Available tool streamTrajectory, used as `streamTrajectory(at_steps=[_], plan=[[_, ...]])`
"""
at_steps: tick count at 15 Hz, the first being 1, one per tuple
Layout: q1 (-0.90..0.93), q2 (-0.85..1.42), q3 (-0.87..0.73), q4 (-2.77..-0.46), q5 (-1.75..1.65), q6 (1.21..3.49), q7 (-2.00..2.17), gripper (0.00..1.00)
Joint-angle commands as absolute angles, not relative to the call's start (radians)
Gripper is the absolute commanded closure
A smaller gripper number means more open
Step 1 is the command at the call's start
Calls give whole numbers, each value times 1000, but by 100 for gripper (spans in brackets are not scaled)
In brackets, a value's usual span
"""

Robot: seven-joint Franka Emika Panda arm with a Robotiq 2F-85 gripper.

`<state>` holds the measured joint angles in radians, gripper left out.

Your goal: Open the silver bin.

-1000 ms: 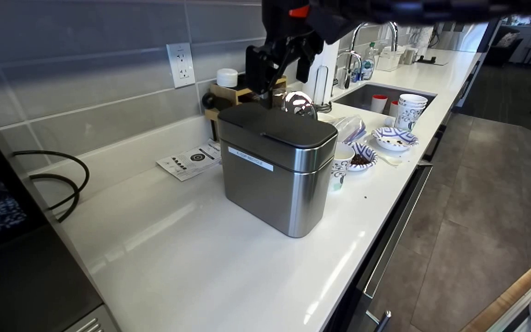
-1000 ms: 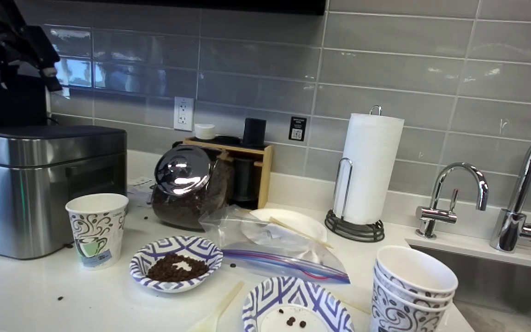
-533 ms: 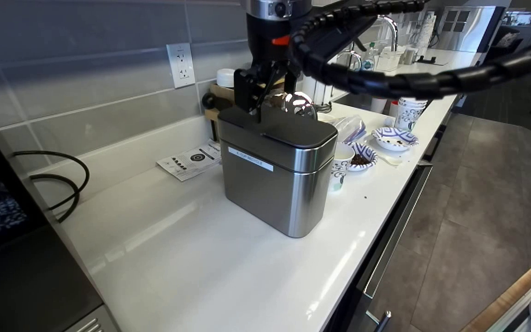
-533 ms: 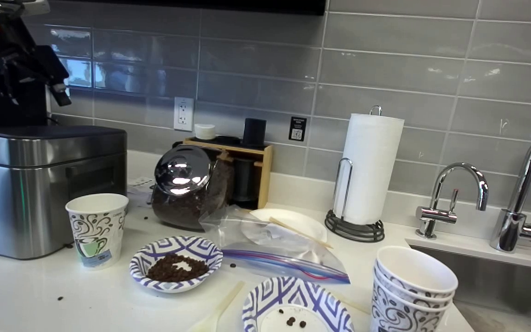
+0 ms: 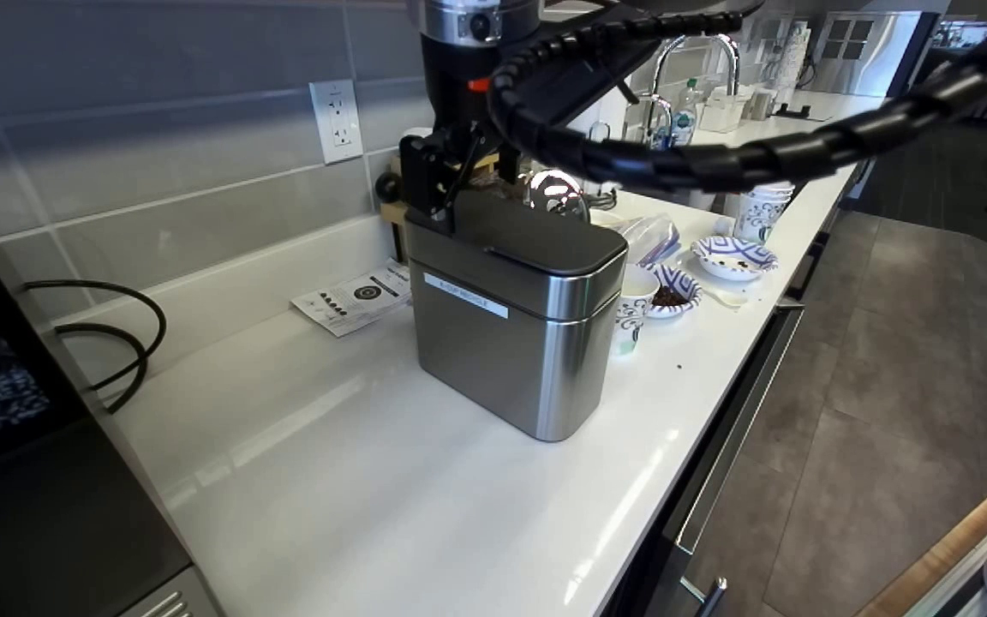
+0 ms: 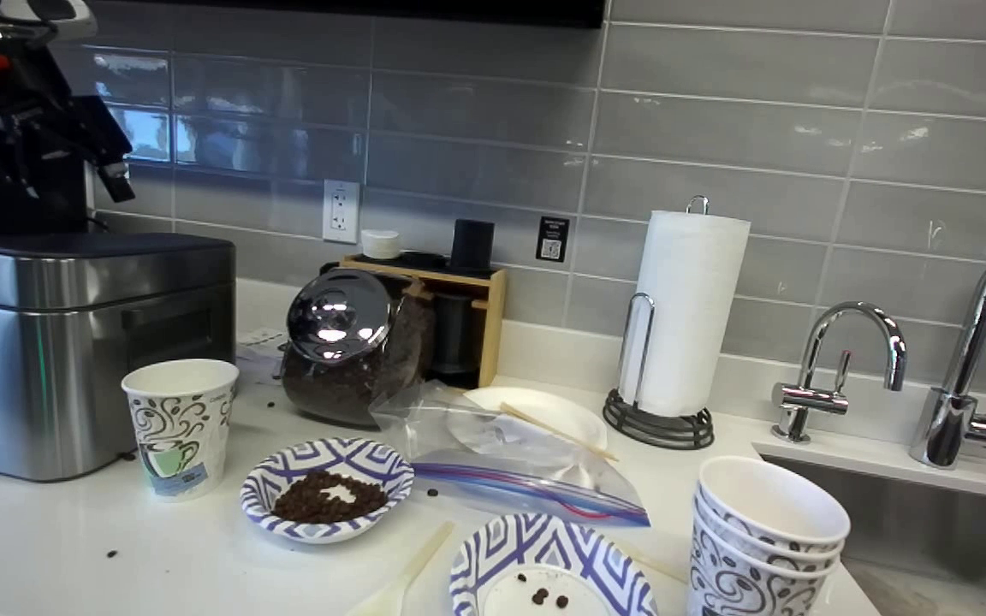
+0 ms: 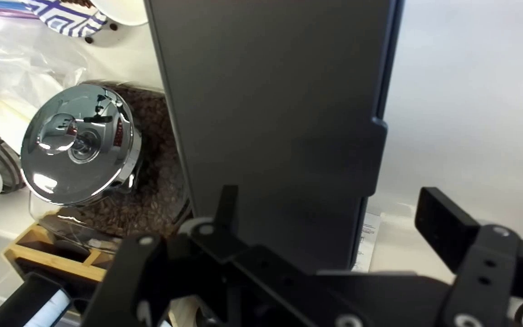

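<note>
The silver bin (image 5: pixel 493 368) stands on the counter with its dark grey lid shut; it also shows in an exterior view (image 6: pixel 35 385). In the wrist view its lid (image 7: pixel 270 91) fills the middle, with a small tab (image 7: pixel 372 159) on its right edge. My gripper (image 5: pixel 472 193) is open and empty over the wall-side end of the lid. In an exterior view the gripper (image 6: pixel 74 186) hangs above the lid with a gap. In the wrist view the gripper (image 7: pixel 336 209) has its left finger over the lid and its right finger beyond the tab edge.
A glass jar of coffee beans (image 6: pixel 356 376) with a chrome lid stands beside the bin, before a wooden rack (image 6: pixel 493 334). A paper cup (image 6: pixel 181 428) and a bowl of beans (image 6: pixel 326 492) are close to the bin. A printed sheet (image 5: pixel 356 296) lies near the wall.
My gripper has come down toward the lid and moved toward the bin's wall-side end. It stays open. The bin and its lid have not moved.
</note>
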<state>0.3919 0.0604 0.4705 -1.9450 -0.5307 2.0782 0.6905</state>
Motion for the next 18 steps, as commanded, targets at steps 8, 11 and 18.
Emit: streamTrajectory(at_steps=[8, 11, 18], plan=[[459, 110, 418, -1919, -554, 2027, 709, 0], [461, 109, 415, -1920, -555, 2016, 705, 0], [462, 105, 410, -1922, -557, 1995, 693, 0]])
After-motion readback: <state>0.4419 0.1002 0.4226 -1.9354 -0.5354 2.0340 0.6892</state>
